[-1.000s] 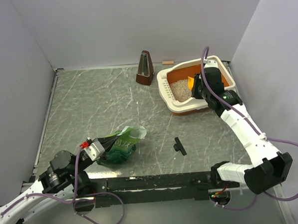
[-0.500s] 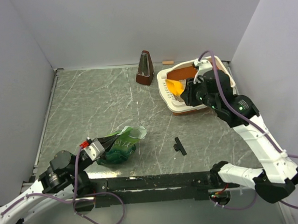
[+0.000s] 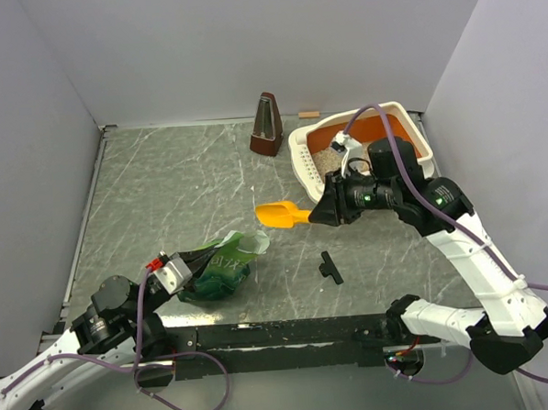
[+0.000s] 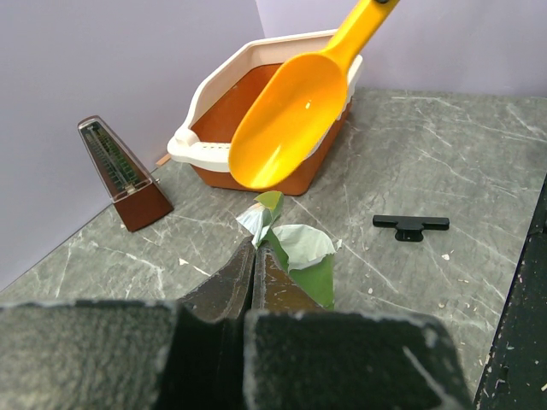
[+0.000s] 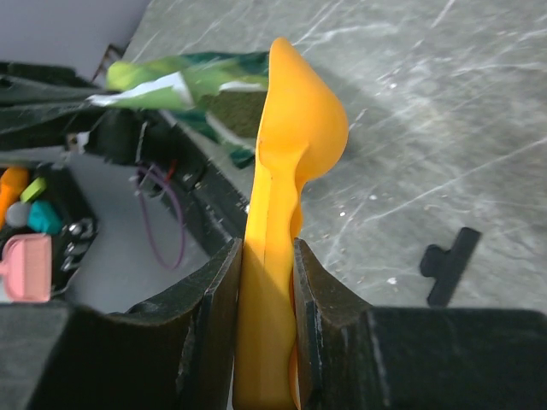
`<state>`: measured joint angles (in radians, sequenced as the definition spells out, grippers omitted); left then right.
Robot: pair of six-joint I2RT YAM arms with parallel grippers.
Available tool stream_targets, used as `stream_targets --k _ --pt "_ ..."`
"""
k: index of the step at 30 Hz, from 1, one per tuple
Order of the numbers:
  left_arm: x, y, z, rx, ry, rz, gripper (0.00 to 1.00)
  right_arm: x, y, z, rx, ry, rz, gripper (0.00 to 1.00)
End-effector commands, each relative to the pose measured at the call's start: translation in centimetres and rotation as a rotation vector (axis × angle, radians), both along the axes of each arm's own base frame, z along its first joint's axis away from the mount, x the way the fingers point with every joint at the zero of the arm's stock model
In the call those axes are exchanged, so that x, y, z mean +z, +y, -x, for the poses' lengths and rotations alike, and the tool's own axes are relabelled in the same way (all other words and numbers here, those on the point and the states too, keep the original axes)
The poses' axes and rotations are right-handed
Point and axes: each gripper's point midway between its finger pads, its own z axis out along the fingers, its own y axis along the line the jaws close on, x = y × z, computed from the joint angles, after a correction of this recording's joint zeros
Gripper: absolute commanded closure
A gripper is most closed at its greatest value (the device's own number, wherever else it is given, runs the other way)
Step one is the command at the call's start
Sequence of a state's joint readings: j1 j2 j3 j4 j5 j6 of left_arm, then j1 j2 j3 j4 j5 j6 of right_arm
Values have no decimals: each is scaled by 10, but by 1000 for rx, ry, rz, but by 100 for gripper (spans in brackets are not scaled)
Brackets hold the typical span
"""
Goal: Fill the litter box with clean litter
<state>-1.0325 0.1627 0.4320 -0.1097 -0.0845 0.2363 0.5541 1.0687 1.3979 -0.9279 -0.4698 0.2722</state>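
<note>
Nearest, the left pincer [image 3: 183, 267] stays clamped shut on the top edge of the green bag [image 3: 224, 270]. Mid-table, the right pincer [image 3: 322, 213], gripping the orange scoop [image 3: 277, 214], has swung out of the litter box [image 3: 301, 165], empty, toward the bag, probably for another load. Farther back, the clean litter [image 3: 321, 155] covers only part of the box floor.

Orange scoop [image 4: 286, 128] hangs between bag [image 4: 301, 256] and litter box [image 4: 198, 154]
</note>
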Motion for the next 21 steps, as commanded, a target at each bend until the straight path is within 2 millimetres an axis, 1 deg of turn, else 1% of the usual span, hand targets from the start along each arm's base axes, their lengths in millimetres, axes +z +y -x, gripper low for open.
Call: stream_targets --k 1,13,17,21 --pt "21 4 2 3 -12 72 99 2 13 18 101 68 -54 100" --pt "21 5 2 4 -12 76 99 -26 33 16 159 151 -18 100" --pt "22 4 3 0 -12 78 99 -38 45 13 195 197 -3 100" --pt "21 5 3 0 -12 76 99 -46 63 12 248 260 -6 100"
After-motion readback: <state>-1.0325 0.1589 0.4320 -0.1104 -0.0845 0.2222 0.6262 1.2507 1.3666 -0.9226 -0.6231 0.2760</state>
